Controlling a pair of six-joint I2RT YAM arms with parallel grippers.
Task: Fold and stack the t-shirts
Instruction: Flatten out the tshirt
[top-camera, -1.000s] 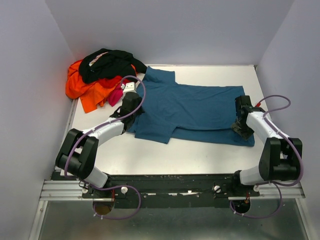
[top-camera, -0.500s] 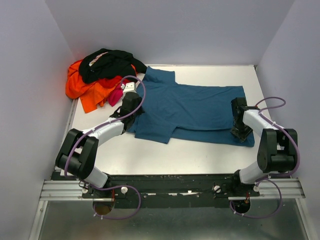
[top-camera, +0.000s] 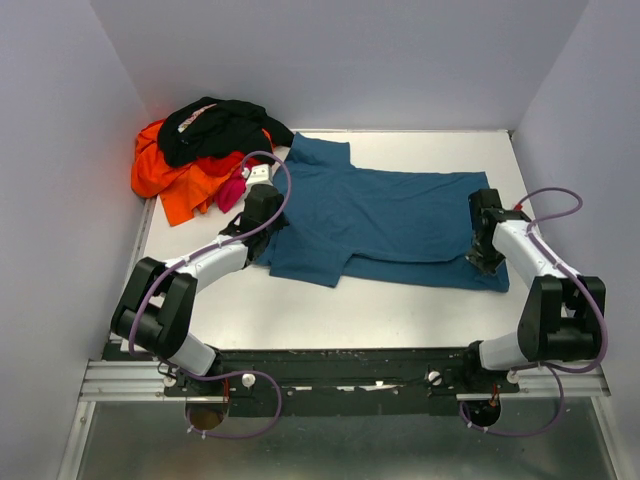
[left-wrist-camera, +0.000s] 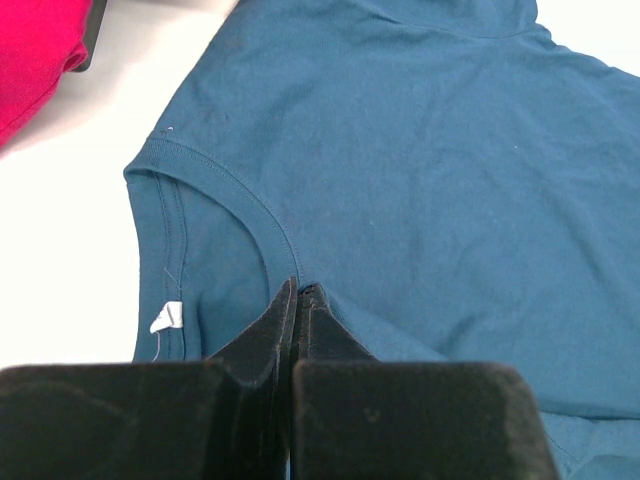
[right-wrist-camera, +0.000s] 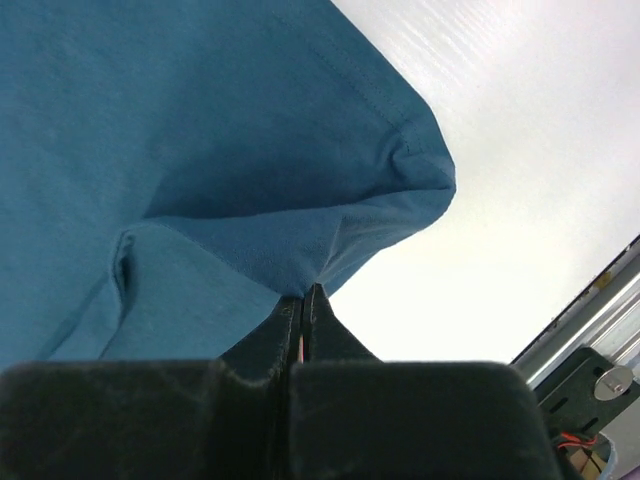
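Note:
A teal-blue t-shirt (top-camera: 390, 215) lies spread across the table, its collar at the left and its hem at the right. My left gripper (top-camera: 262, 222) is shut on the teal-blue t-shirt's collar band (left-wrist-camera: 270, 225), the cloth pinched at the fingertips (left-wrist-camera: 300, 292). At the shirt's right end my right gripper (top-camera: 482, 252) is shut on the hem corner (right-wrist-camera: 400, 190), which puckers up toward the fingertips (right-wrist-camera: 303, 292). The orange t-shirt (top-camera: 165, 180), black t-shirt (top-camera: 220, 125) and magenta-pink t-shirt (top-camera: 232, 190) sit heaped at the back left corner.
Grey walls close in the table (top-camera: 300, 310) on the left, back and right. A small white tag (left-wrist-camera: 165, 316) hangs inside the teal collar. Magenta cloth (left-wrist-camera: 35, 55) shows at the left wrist view's top left. A metal rail (right-wrist-camera: 590, 320) runs along the table's near edge.
My right gripper has closed on the teal shirt's hem corner, after shifting inward over the cloth and back out to the right. The left arm has held still.

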